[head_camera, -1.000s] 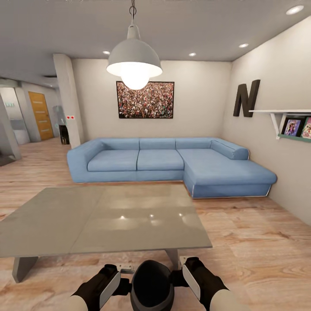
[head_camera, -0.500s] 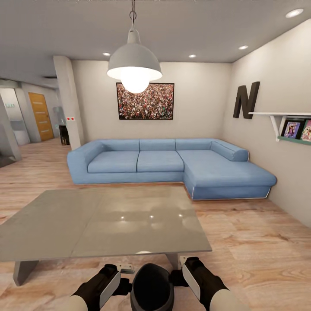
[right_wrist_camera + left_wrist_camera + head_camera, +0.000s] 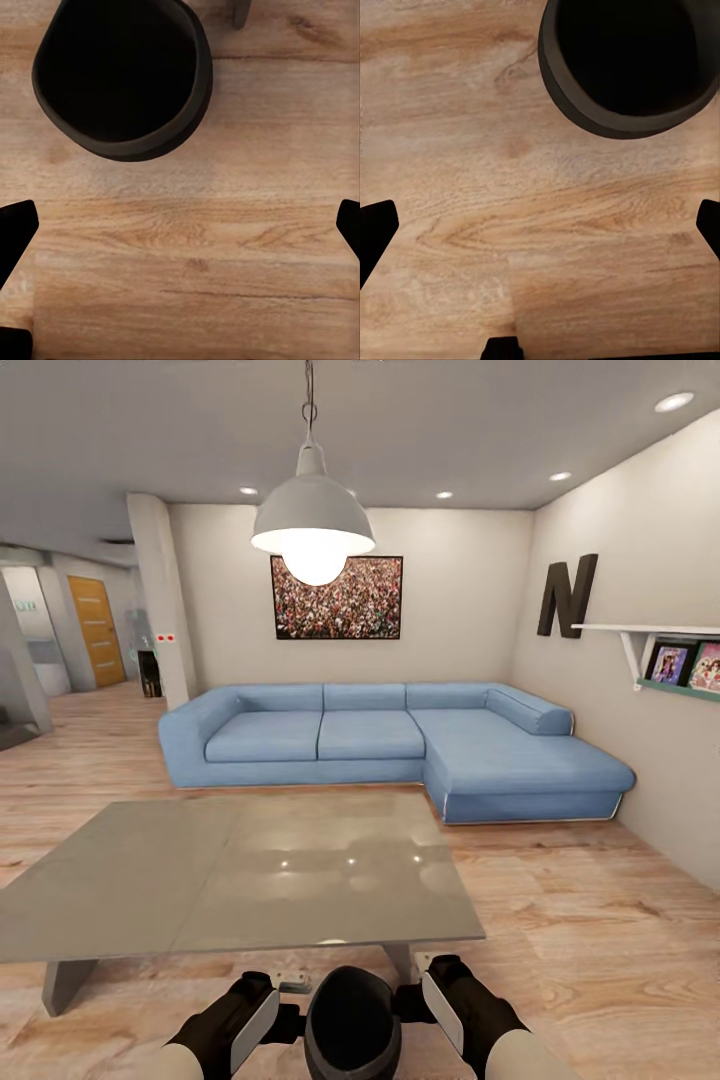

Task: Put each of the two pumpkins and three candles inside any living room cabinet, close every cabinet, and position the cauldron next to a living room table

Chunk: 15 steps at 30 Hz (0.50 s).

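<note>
Head view, bottom centre: matte black round cauldron [image 3: 352, 1025] sits between the left gripper [image 3: 262, 1015] and right gripper [image 3: 428, 1005], both spread wide and empty; a sideways nudge could tip it before it rests beside the glossy grey coffee table [image 3: 240, 875].

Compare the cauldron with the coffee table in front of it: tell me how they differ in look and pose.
The cauldron is matte black and round with a wide open mouth; the table is glossy grey with a flat rectangular top that mirrors the ceiling lights. The cauldron sits low on the floor between the left gripper and right gripper; the table's top stands higher, on angled slab legs. Both rest on the same wood-plank floor, close together.
</note>
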Tool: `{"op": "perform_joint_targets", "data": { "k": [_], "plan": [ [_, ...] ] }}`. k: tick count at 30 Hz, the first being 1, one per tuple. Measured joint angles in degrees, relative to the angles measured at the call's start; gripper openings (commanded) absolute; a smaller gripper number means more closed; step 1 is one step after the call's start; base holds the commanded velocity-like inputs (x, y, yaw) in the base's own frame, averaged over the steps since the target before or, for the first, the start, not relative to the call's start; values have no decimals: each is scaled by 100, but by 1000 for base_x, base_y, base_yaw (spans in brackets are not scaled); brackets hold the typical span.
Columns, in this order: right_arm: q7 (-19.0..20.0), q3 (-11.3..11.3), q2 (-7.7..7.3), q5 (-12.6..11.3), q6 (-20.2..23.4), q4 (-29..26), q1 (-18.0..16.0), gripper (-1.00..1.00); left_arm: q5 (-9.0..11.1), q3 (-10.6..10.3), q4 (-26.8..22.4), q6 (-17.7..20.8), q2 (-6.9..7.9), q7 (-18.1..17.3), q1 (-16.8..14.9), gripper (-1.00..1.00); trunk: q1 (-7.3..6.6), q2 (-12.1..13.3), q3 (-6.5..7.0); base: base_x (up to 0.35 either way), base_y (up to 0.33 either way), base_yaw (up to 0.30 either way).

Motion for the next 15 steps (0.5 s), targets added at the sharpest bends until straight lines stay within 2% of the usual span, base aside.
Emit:
{"op": "perform_joint_targets", "data": {
  "k": [9, 15],
  "plan": [
    [-1, 5, 0, 0, -1, -7, 0, 100, 0, -7, 2, 0, 0, 6, 0, 100, -198, 361, 162, -9, 0, 0],
    [-1, 7, 3, 0, -1, -10, 0, 100, 2, -2, -1, 0, 4, 6, 0, 100, -329, 602, 269, -73, 0, 0]
  ]
}}
